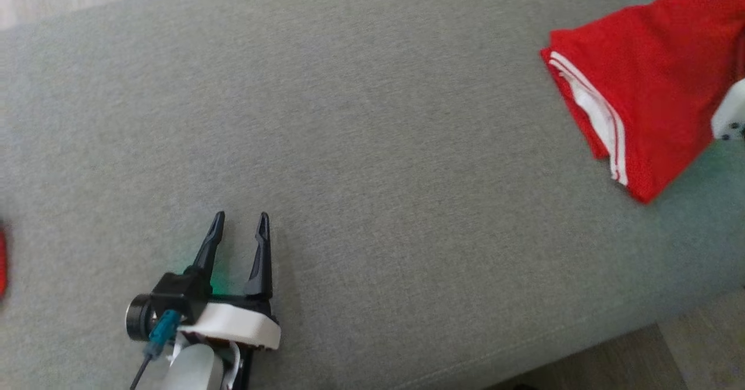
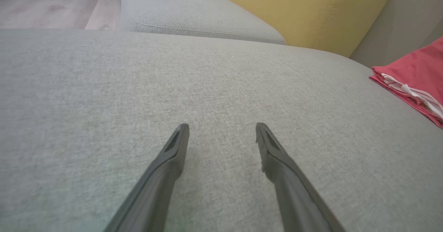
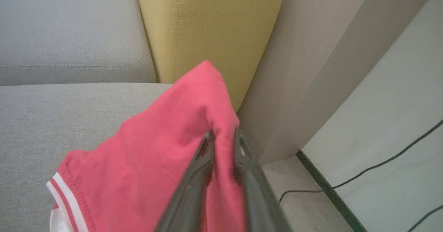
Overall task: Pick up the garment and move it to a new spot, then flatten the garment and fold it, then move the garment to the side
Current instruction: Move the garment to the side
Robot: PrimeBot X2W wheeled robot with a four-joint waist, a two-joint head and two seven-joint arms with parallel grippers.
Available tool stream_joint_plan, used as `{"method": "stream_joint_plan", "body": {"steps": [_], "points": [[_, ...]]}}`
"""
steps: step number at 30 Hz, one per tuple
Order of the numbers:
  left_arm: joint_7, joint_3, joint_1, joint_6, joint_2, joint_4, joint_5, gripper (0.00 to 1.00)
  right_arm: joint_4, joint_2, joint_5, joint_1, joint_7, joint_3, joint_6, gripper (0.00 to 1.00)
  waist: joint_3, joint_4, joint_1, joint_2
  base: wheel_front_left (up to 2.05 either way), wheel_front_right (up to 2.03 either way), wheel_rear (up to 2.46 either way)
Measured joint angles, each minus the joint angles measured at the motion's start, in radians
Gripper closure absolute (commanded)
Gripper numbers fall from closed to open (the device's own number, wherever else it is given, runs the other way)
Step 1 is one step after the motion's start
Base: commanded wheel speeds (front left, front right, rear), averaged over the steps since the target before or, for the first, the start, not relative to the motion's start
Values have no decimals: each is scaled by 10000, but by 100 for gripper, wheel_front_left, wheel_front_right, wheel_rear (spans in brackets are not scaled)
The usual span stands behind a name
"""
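Observation:
The garment (image 1: 646,87) is red with white-striped trim and lies folded at the far right of the grey sofa seat (image 1: 372,145). In the right wrist view my right gripper (image 3: 224,136) has its two dark fingers close together, with a raised fold of the garment (image 3: 155,155) pinched between them near the seat's end. A pale part of the right arm (image 1: 730,113) shows over the garment's right side. My left gripper (image 1: 240,220) rests low over bare seat at the lower left, open and empty, far from the garment (image 2: 415,72). Its fingers (image 2: 176,145) are spread wide.
A yellow cushion (image 3: 207,27) stands behind the garment, against a beige wall panel (image 3: 311,69). Beyond the seat's end the floor holds a black cable (image 3: 363,176). The seat's front edge (image 1: 524,349) runs along the bottom right. A small red patch (image 1: 2,262) shows at the left edge.

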Motion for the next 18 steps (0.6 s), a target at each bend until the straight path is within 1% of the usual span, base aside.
{"method": "stream_joint_plan", "body": {"steps": [3, 5, 8, 10, 13, 16, 18], "points": [[0, 4, -27, 0, -2, 0, 0, 0, 0, -4, -426, -6, -4, -857, 0, 0, 54, 176, 0, 0, 0, 0, 0], [0, 36, -45, 2, -2, 0, 0, 0, -328, 113, -558, -5, -13, -1365, 0, 0, 52, 264, -1, 0, 0, 0, 0], [0, 318, -47, 10, -8, 0, 0, 0, -1517, 502, -740, 21, -17, -1948, 0, 0, -6, 385, -1, 0, 0, 0, 0], [0, 560, -44, 12, -6, -12, 2, 0, -2284, 924, -790, 113, -19, -2134, -2, 0, -70, 475, -1, 0, 0, 0, 0], [0, 936, -20, 13, -13, -81, 2, 0, -3390, 1708, -755, 623, -44, -2119, 0, 0, -202, 630, -1, 0, 0, 0, 0], [0, 1283, 33, 48, -10, -169, 0, 0, -4391, 2401, -539, 1533, -44, -1733, 0, 0, -353, 831, -1, 0, 0, 0, 0], [0, 1367, 55, 100, -13, -222, -15, 0, -5099, 2685, -372, 2276, -44, -1361, -2, 0, -461, 1015, -2, 0, 0, 0, 0]]}}
